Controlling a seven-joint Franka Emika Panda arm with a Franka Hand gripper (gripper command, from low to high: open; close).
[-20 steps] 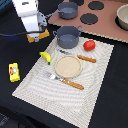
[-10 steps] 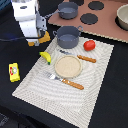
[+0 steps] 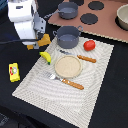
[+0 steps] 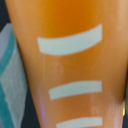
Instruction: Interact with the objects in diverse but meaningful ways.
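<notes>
The golden-brown bread loaf [image 3: 44, 39] hangs at the mat's far corner on the exterior view's left, with my gripper [image 3: 38, 43] shut on it. In the wrist view the bread loaf [image 4: 70, 65] fills the picture, orange with white slash marks, and hides my fingers. The yellow banana [image 3: 46, 57] lies just below the loaf on the striped mat [image 3: 95, 95]. One grey-blue pot [image 3: 67, 36] stands beside the loaf, the other pot [image 3: 68, 9] behind it. The red tomato [image 3: 89, 45] sits on the mat's far side. The yellow packet [image 3: 14, 72] lies off the mat.
A tan plate [image 3: 68, 66] sits mid-mat, with a wooden-handled fork [image 3: 65, 81] in front and a knife [image 3: 85, 58] behind. A brown toy stove top [image 3: 107, 25] with black burners and a bowl [image 3: 122, 15] fills the far right.
Nothing has visibly moved apart from a clear shift of the arm toward the front; the loaf stays in the gripper.
</notes>
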